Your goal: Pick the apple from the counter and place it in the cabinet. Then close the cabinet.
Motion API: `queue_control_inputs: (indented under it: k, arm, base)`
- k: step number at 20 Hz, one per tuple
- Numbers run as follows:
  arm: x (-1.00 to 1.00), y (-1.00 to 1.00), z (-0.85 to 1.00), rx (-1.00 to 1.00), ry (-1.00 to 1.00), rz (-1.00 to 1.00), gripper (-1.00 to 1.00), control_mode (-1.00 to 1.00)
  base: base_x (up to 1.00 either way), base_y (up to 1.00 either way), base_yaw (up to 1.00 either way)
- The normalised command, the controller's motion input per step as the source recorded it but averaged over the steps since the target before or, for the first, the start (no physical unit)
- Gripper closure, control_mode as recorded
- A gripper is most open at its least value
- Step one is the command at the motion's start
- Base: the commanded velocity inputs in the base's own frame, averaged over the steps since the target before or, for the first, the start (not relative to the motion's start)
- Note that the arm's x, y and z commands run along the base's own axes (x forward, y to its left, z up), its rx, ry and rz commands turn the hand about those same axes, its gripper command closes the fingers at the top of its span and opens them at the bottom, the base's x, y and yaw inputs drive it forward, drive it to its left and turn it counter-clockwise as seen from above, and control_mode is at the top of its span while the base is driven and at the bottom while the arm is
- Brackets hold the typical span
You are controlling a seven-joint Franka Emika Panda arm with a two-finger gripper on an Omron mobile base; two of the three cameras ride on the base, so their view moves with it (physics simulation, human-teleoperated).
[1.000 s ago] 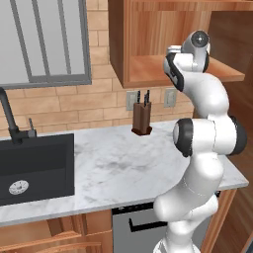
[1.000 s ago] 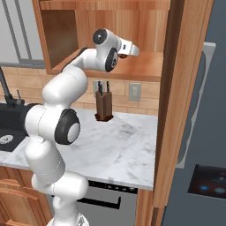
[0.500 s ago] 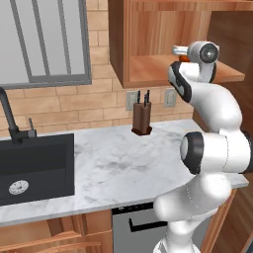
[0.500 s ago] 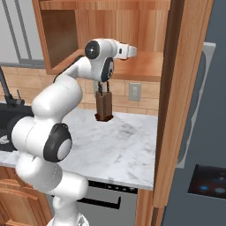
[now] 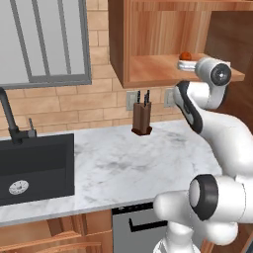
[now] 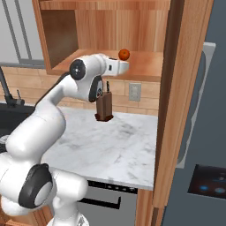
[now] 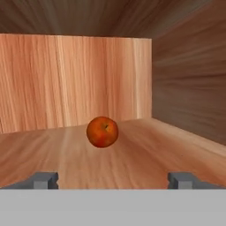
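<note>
The apple (image 7: 102, 131) sits on the wooden shelf inside the cabinet (image 5: 148, 44), free of the end effector (image 7: 112, 180). In the hand view it rests on the shelf board ahead of the two dark fingertips (image 7: 43, 180), which stand wide apart at the bottom corners with nothing between them: the end effector is open and empty. The apple lies between the fingertips' lines but farther in, short of the back wall and left of the cabinet's right inner wall.

In the right base view the apple (image 6: 124, 54) shows as a small orange-red ball on the shelf just above and beyond the tip of the white hand (image 6: 115, 67), which is level with the shelf's front edge. In the left base view the apple (image 5: 185, 56) peeks over the hand at the shelf's right end.

The cabinet (image 6: 110, 31) stands open.

Below, on the marble table (image 5: 123, 163), a knife block (image 5: 142, 118) stands near the brick wall, and a black sink (image 5: 34, 165) is set in at the left.
</note>
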Motion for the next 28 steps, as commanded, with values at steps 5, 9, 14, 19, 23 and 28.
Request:
queue_control_inputs:
  k: [5,9,14,19,23,28]
  arm:
    - [-1.0,0.22,-0.07,0.08,0.26,0.0,-1.0,-1.0]
    - [-1.0,0.02,-0.54,0.14,0.3,0.0,-1.0,-1.0]
    - [-1.0,0.0,-0.95,0.08,0.01,0.0,-1.0,-1.0]
    - [-1.0,0.0,-0.78,0.06,-0.08,0.0,-1.0,-1.0]
    - [-0.89,-0.31,-0.59,0.12,-0.17,-0.02,-1.0,-1.0]
    - [-0.67,-0.33,-0.53,0.06,-0.33,0.0,-1.0,-1.0]
  base:
    - [0.0,0.0,0.0]
    - [0.0,0.0,0.0]
    - [0.0,0.0,0.0]
    - [0.0,0.0,0.0]
    - [0.0,0.0,0.0]
    - [0.0,0.0,0.0]
